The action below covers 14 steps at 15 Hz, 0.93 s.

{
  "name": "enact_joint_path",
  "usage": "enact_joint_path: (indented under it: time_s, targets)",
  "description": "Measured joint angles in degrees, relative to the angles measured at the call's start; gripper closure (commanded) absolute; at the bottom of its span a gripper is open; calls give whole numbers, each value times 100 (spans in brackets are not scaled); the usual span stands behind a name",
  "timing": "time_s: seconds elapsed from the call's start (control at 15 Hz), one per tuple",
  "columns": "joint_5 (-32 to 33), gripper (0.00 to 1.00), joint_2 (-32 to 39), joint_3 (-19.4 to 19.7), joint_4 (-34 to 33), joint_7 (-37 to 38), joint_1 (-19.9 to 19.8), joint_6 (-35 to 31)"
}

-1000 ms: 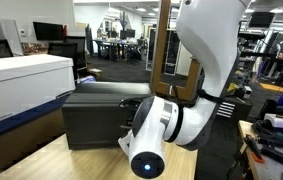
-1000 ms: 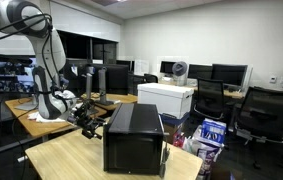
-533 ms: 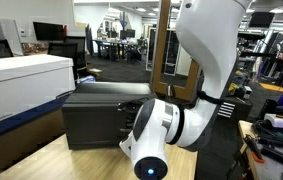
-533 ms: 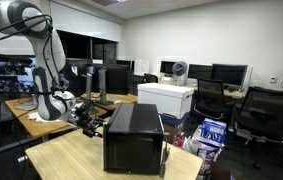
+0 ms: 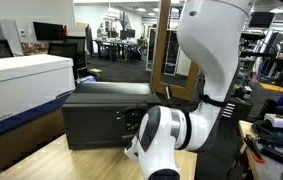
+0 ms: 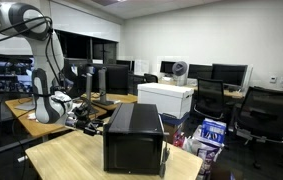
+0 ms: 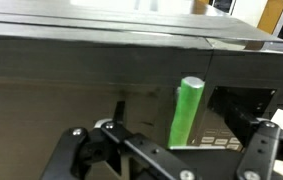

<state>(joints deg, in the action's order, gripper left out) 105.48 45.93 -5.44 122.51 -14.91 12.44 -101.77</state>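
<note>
One arm (image 6: pixel 43 75), one gripper (image 7: pixel 171 165): its jaws stand wide apart w/ nothing btw. them, so it's spread and empty. In the wrist view the fingers (image 7: pixel 76 152) come in from the bottom edge, one at each side, pointing at the dark face of a black box (image 7: pixel 91 70). On that face sits a green bar (image 7: pixel 189 110), upright w/ a slight tilt. It lies above the gap btw. the fingers, a bit nearer the right-hand one in the pic, and is clear of both, no contact. Next to the bar the face steps into a darker panel w/ faint white print low down, too blurred to read. In an exterior view the gripper (image 6: pixel 89 118) hangs low, just beside the black box (image 6: pixel 133 135) on the side that faces the arm's base; whether it touches can't be told at that res. The black box stands on a wooden table (image 6: pixel 71 162), approx. mid-table. In an exterior view the arm's white wrist (image 5: pixel 163 148) fills the foreground and hides most of the gripper, w/ the black box (image 5: pixel 101 115) right behind it. A white box (image 5: pixel 21 85) on a blue base stands near the black one and shows in both exterior views. Bg: office chairs (image 6: pixel 266 110) and monitors (image 6: pixel 229 73) along the desks.
</note>
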Motion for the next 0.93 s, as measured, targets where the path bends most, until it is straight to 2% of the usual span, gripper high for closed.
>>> enact_joint_path:
  time_s: [0.07,0.13,0.2,0.53,0.87,0.93]
  targets:
    - [14,0,33,-3,7,-24,8,63]
    - [16,25,63,-7,9,-34,13,107]
    - [16,26,86,-11,13,-41,15,132]
    - [16,62,172,-68,21,-47,16,169]
    - [-25,99,233,-181,-17,56,36,524]
    - [-50,100,262,-220,-54,120,39,598]
